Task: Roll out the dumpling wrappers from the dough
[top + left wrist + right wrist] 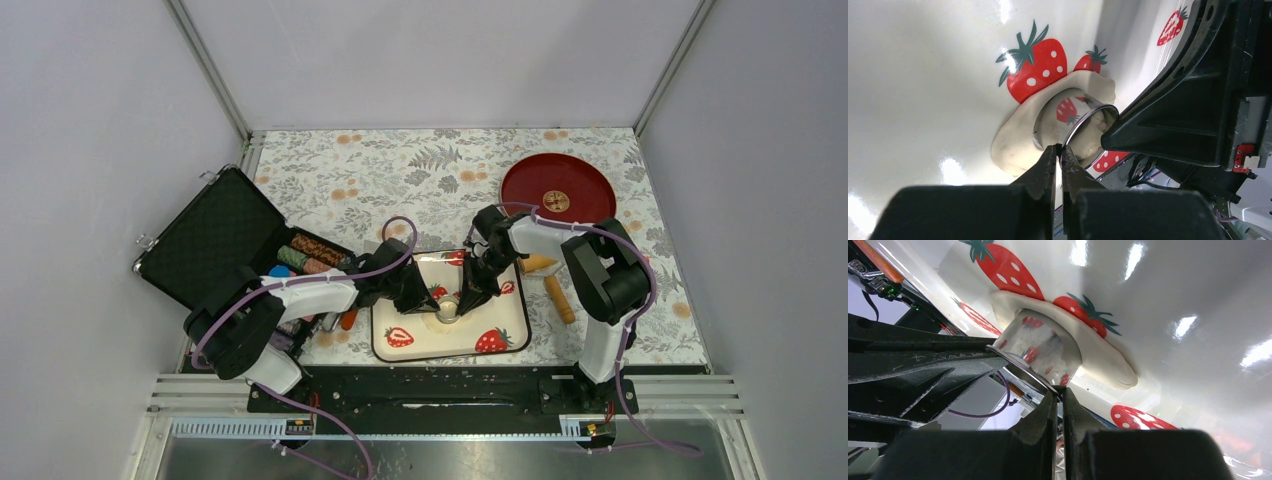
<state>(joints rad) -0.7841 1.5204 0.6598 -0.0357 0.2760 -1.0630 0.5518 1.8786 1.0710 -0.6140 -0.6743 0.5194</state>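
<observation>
A flattened sheet of pale dough [432,321] [1015,142] [1105,360] lies on the strawberry tray [510,335]. A small metal ring cutter [447,309] [1083,125] [1040,347] stands pressed into it. My left gripper [432,299] [1060,148] is shut on the cutter's rim from the left. Shut as well, my right gripper [463,297] [1060,393] pinches the opposite side of that rim. Dumpling wrappers are out of view: no separate disc shows.
A red plate [557,188] sits at the back right. A tan wooden roller [558,297] lies just right of the tray. An open black case [215,235] with small items stands at the left, close to the left arm.
</observation>
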